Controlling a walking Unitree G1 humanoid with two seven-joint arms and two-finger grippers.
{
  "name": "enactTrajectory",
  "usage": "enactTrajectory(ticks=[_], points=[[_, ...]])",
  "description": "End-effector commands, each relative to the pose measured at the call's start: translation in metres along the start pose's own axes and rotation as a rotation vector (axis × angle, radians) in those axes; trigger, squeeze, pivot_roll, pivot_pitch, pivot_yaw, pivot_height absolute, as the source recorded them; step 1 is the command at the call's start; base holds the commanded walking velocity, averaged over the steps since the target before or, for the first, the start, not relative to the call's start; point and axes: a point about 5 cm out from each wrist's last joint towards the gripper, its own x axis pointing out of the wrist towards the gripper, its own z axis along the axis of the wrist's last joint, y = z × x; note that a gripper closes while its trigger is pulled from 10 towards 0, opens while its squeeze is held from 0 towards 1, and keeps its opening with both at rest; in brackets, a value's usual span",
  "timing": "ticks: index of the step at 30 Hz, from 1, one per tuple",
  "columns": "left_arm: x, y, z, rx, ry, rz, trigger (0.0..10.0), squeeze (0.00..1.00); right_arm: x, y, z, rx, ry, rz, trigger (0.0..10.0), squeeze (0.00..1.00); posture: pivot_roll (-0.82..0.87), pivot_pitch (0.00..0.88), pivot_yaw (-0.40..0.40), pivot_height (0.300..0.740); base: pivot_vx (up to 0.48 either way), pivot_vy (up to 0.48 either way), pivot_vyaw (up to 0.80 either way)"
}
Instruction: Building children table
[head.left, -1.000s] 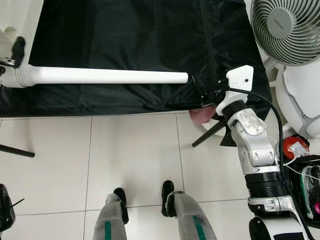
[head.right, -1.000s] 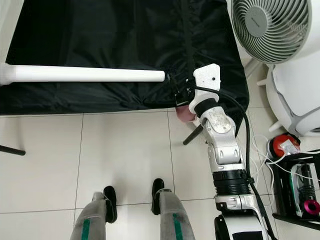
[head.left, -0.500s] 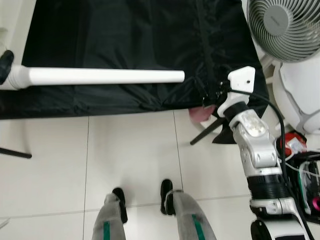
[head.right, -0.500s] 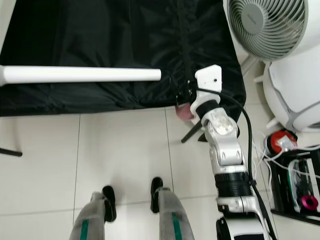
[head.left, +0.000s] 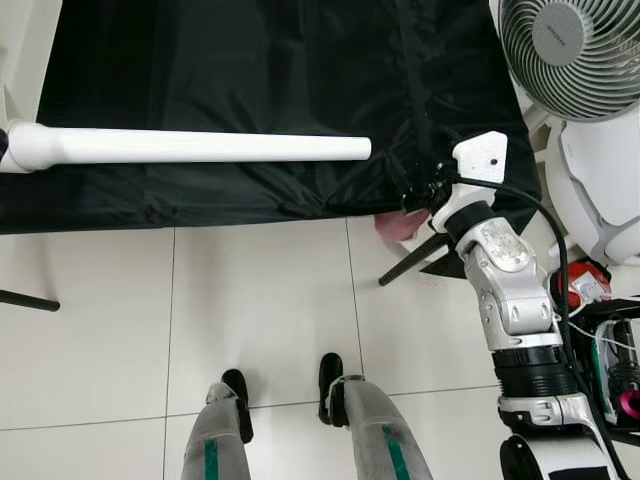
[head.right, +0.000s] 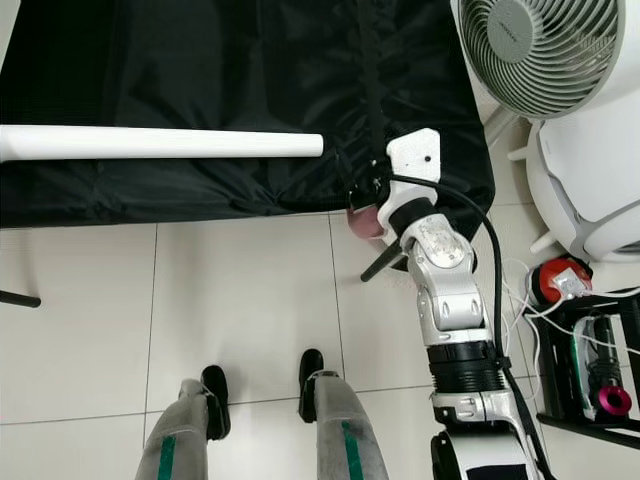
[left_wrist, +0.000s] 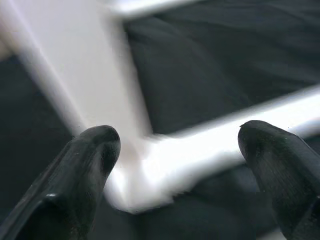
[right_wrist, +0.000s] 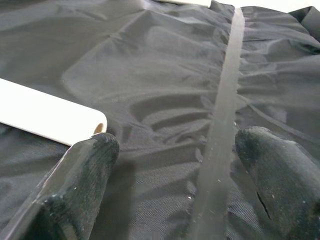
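Observation:
A long white tube (head.left: 200, 149) lies crosswise on a black fabric sheet (head.left: 250, 60). Its left end meets a white corner joint (left_wrist: 145, 165), which looks blurred in the left wrist view. My left gripper (left_wrist: 180, 165) is open, its fingers wide apart on either side of that joint. My right gripper (right_wrist: 175, 185) is open over the fabric near the tube's open right end (right_wrist: 97, 127). In the eye views my right wrist (head.left: 478, 165) sits at the fabric's near right edge, just right of the tube's end.
A pink thing (head.left: 400, 225) and a black slanted rod (head.left: 410, 265) poke out under the fabric edge by my right wrist. A fan (head.left: 570, 50), a white appliance (head.left: 600, 190), a red object (head.left: 590, 290) and cables crowd the right. My feet (head.left: 330, 375) stand on white tiles.
The view has shifted slightly. My left gripper at the tube's left end has slipped almost out of the eye views. My right gripper stays at the fabric's edge.

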Motion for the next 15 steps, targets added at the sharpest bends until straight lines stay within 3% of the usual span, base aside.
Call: enactTrajectory(ticks=[1,2,3,5,7,8,11,12,15], points=[[-0.002,-0.004,0.001,-0.022,0.015,-0.046,10.0,0.00,-0.002,0.002,-0.004,0.005,0.011,0.012,10.0,0.00,0.00,0.425,-0.027,0.740,0.000,0.000,0.00],[-0.005,-0.017,-0.002,-0.051,0.054,-0.125,10.0,0.00,-0.001,0.003,-0.004,0.006,0.010,0.014,10.0,0.00,0.00,0.419,-0.027,0.740,0.000,0.000,0.00],[-0.005,-0.017,-0.002,-0.051,0.054,-0.125,10.0,0.00,-0.001,0.003,-0.004,0.006,0.010,0.014,10.0,0.00,0.00,0.419,-0.027,0.740,0.000,0.000,0.00],[-0.009,-0.050,-0.015,-0.148,0.146,-0.304,10.0,0.00,0.001,0.004,-0.007,0.010,0.013,0.013,10.0,0.00,0.01,0.393,-0.018,0.740,0.000,0.000,0.00],[-0.009,-0.050,-0.015,-0.148,0.146,-0.304,10.0,0.00,0.001,0.004,-0.007,0.010,0.013,0.013,10.0,0.00,0.01,0.393,-0.018,0.740,0.000,0.000,0.00],[-0.011,-0.061,-0.020,-0.177,0.172,-0.355,10.0,0.00,0.001,0.004,-0.008,0.011,0.015,0.012,10.0,0.00,0.01,0.393,-0.018,0.740,0.000,0.000,0.00],[-0.003,-0.074,-0.029,-0.208,0.175,-0.338,10.0,0.00,0.000,0.004,-0.011,0.019,0.024,0.004,10.0,0.00,0.02,0.385,-0.012,0.740,0.000,0.000,0.00],[0.005,-0.077,-0.036,-0.230,0.162,-0.286,10.0,0.00,-0.001,0.003,-0.013,0.021,0.031,-0.003,10.0,0.00,0.02,0.384,-0.010,0.740,0.000,0.000,0.00],[0.010,-0.081,-0.036,-0.211,0.141,-0.258,10.0,0.00,-0.002,0.003,-0.014,0.022,0.037,-0.009,10.0,0.00,0.02,0.385,-0.007,0.740,0.000,0.000,0.00]])
